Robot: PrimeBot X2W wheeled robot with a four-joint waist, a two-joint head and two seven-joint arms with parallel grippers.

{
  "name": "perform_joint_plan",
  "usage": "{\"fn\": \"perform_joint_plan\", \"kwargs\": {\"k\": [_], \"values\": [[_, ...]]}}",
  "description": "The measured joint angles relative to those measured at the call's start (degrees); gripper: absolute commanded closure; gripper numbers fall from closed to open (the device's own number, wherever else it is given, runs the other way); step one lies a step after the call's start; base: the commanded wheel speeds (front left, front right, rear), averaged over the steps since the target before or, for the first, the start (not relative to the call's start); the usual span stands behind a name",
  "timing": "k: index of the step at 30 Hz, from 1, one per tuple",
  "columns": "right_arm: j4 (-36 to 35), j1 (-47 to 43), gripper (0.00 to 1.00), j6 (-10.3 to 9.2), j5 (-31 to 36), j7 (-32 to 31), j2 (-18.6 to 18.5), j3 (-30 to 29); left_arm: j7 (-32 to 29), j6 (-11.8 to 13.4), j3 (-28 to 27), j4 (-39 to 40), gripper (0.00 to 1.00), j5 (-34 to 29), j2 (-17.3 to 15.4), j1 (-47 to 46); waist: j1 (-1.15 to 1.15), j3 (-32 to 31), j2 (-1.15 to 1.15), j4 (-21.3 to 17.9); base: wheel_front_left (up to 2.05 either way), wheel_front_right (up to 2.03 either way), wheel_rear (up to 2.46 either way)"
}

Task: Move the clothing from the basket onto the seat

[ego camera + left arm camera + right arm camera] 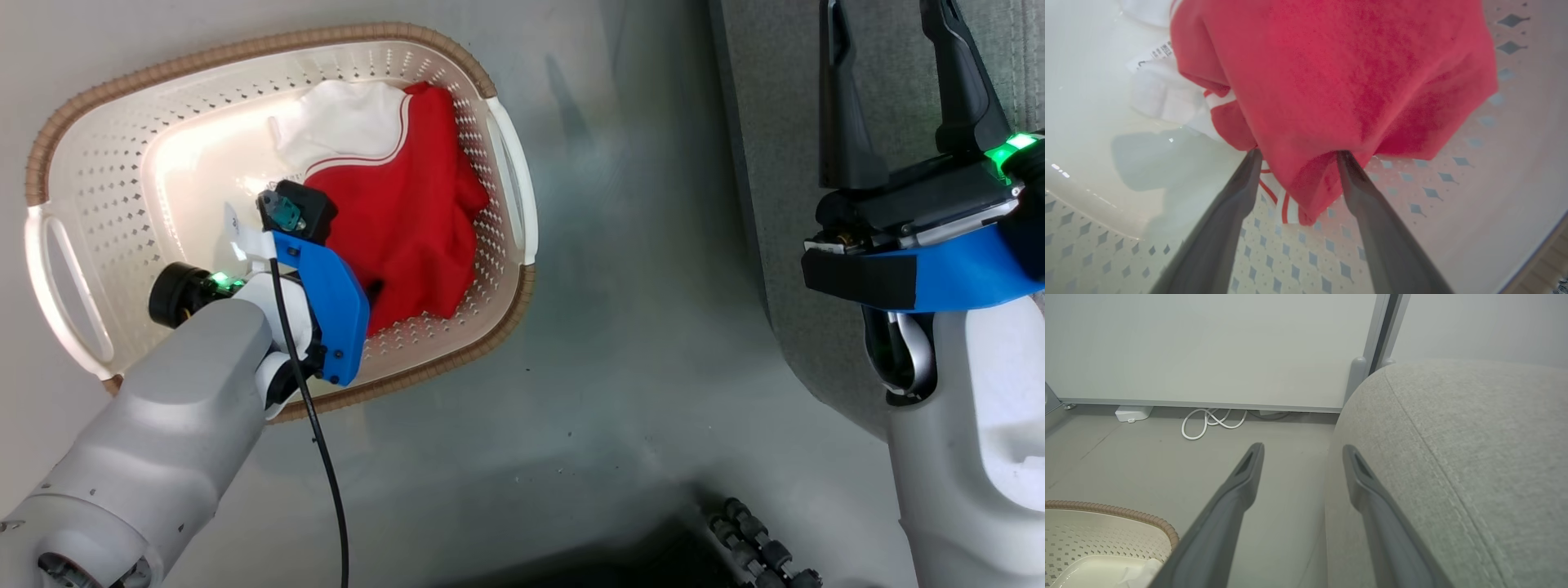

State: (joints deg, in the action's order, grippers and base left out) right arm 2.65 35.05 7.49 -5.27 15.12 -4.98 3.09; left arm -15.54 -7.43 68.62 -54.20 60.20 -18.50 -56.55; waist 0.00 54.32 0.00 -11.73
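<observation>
Left gripper (jaws spread) straddles the clothing inside the basket

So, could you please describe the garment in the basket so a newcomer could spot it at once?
Find the cream perforated basket with the brown rim. In its half nearer the grey seat lies the crumpled clothing: the only red thing there, with a white panel.

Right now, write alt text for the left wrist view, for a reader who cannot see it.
The left pincer, open, reaches into the basket with its two dark fingers either side of a bunched fold of the red clothing. A white printed label shows at upper left, over the basket's smooth floor.
</observation>
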Motion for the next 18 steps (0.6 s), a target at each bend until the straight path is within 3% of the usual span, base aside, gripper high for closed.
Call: {"fn": "perform_joint_plan", "kwargs": {"k": [5, 15, 16, 17, 18], "values": [[-0.14, 0.08, 0.00, 0.00, -0.26, 0.00, 0.03, 0.03, 0.01, 0.00, 1.11, 1.76, 0.00, 4.09, -0.38, -0.48, 0.00, 1.33, 0.00, -0.34, 0.00, 0.00, 0.00], [-0.99, 0.88, 0.00, 0.00, -0.37, 0.04, 0.14, 0.15, 1.55, 0.00, 3.67, 3.10, 0.00, 6.30, -0.65, -2.47, 0.00, 3.50, 0.00, -1.17, 0.00, 0.00, 0.00], [-1.05, 0.88, 0.00, 0.00, -0.37, 0.07, 0.16, 0.16, 1.56, 0.00, 3.90, 3.49, 0.53, 6.28, -0.71, -2.51, 0.00, 3.62, 0.00, -1.22, 0.00, 0.00, 0.00], [-1.09, 0.91, 0.00, 0.00, -0.37, 0.08, 0.18, 0.15, 1.65, 0.00, 4.10, 4.12, 0.94, 6.27, -0.87, -2.52, 0.00, 3.72, 0.00, -1.27, 0.00, 0.00, 0.00], [-1.09, 0.93, 0.00, 0.00, -0.37, 0.08, 0.20, 0.15, 2.11, 0.00, 4.20, 4.49, 1.00, 6.30, -0.94, -2.53, 0.00, 3.78, 0.00, -1.28, 0.00, 0.00, 0.00]]}}
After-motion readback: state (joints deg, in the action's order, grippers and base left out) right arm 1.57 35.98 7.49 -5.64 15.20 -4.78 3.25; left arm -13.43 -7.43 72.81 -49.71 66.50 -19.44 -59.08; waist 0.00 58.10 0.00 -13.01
